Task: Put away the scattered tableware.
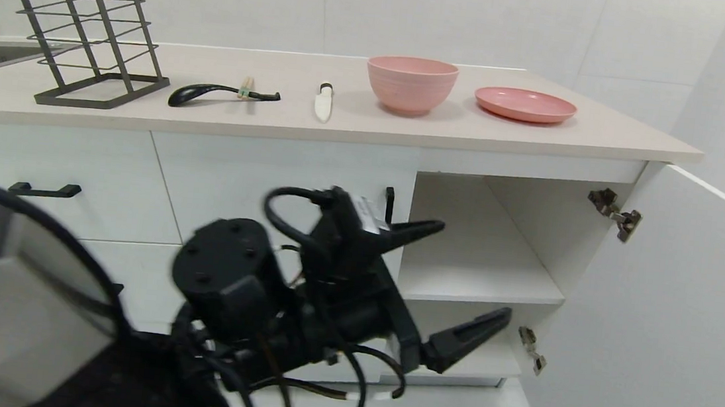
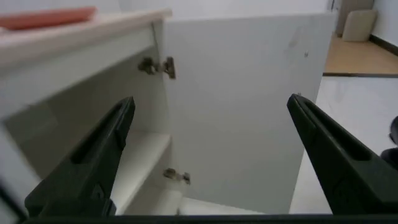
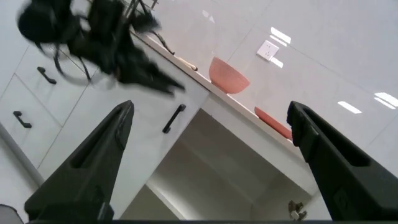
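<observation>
Overhead, spoon [image 1: 203, 94], knife [image 1: 324, 101], pink bowl [image 1: 411, 83] and plate [image 1: 525, 104] were seen on the worktop [image 1: 575, 141]; up close, left gripper [image 2: 211, 155] and right gripper [image 3: 211, 155] were shown with fingers spread.

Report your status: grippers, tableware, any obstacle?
Left gripper open, empty, at open cupboard. Right gripper open, empty. Bowl, plate, spoon, knife on counter. No obstacle seen.
</observation>
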Robot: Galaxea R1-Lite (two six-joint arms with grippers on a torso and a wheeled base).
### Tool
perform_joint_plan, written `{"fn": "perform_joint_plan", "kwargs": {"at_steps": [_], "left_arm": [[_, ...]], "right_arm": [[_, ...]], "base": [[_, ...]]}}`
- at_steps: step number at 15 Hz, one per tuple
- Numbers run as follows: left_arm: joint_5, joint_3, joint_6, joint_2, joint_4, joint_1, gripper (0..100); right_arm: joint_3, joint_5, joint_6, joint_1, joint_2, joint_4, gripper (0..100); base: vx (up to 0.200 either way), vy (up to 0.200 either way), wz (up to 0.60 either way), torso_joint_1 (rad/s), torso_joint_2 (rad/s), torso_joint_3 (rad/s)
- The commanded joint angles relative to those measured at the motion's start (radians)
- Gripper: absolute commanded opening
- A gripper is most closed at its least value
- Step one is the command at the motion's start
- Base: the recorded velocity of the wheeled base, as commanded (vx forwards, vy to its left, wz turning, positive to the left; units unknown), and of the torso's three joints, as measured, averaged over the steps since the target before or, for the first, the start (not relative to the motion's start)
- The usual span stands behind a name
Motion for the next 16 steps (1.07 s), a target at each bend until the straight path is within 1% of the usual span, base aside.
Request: {"fn": "perform_joint_plan", "kwargs": {"at_steps": [1,2,3,4,5,6,7,8,9,10,11,12,13,14,15,16], "left_arm": [[0.005,0.335,-0.003,-0.554,-0.009,0.164,100],[0.004,0.377,-0.012,-0.657,0.002,0.215,100],[0.004,0.377,-0.012,-0.657,0.002,0.215,100],[0.002,0.463,-0.031,-0.841,0.034,0.380,100],[-0.001,0.529,-0.032,-0.919,0.060,0.456,100],[-0.001,0.613,-0.032,-1.013,0.105,0.528,100],[0.001,0.634,-0.028,-1.097,0.189,0.577,100],[0.002,0.599,-0.031,-1.208,0.315,0.620,100],[0.005,0.553,-0.031,-1.300,0.455,0.652,100],[0.007,0.536,-0.031,-1.347,0.537,0.669,100],[0.008,0.515,-0.029,-1.497,0.754,0.727,100],[0.008,0.513,-0.029,-1.586,0.873,0.762,100],[0.008,0.513,-0.032,-1.645,0.942,0.785,100],[0.008,0.516,-0.041,-1.743,1.051,0.819,100],[0.010,0.516,-0.054,-1.792,1.110,0.834,100],[0.021,0.521,-0.066,-1.841,1.188,0.854,100]], "right_arm": [[0.000,0.001,0.007,0.001,0.005,0.032,100],[-0.008,0.001,0.006,0.017,0.006,0.050,100],[-0.008,0.001,0.006,0.017,0.006,0.050,100],[-0.123,-0.002,0.003,0.107,0.069,0.078,100],[-0.161,-0.005,0.011,0.109,0.092,0.092,100],[-0.132,-0.005,0.012,0.093,0.086,0.106,100],[-0.055,-0.003,0.003,0.063,0.051,0.118,100],[-0.002,-0.003,0.004,0.058,-0.011,0.132,100],[0.000,-0.005,0.003,0.067,-0.034,0.189,100],[0.000,-0.006,0.006,0.072,-0.035,0.210,100],[0.000,-0.106,0.024,0.083,-0.066,0.302,100],[0.000,-0.213,0.035,0.089,-0.078,0.409,100],[0.000,-0.272,0.043,0.089,-0.078,0.471,100],[0.000,-0.344,0.080,0.089,-0.078,0.555,100],[-0.002,-0.376,0.112,0.089,-0.080,0.555,100],[0.000,-0.428,0.162,0.089,-0.078,0.555,100]], "base": [[0.000,0.000,0.00,0.000,0.00,0.000],[0.000,0.000,0.00,0.000,0.00,0.000],[0.000,0.000,0.00,0.000,0.00,0.000],[0.000,0.000,0.00,0.000,0.00,0.000],[0.000,0.000,0.00,0.000,0.00,0.000],[0.000,0.000,0.00,0.000,0.00,0.000],[0.000,0.000,0.00,0.000,0.00,0.000],[0.000,0.000,0.00,0.000,0.00,0.000],[0.000,0.000,0.00,0.000,0.00,0.000],[0.000,0.000,0.00,0.000,0.00,0.000],[0.000,0.000,0.00,0.000,0.00,0.000],[0.000,0.000,0.00,0.000,0.00,0.000],[0.000,0.000,0.00,0.000,0.00,0.000],[0.000,0.000,0.00,0.000,0.00,0.000],[0.000,0.000,0.00,0.000,0.00,0.000],[0.000,0.000,0.00,0.000,0.00,0.000]]}}
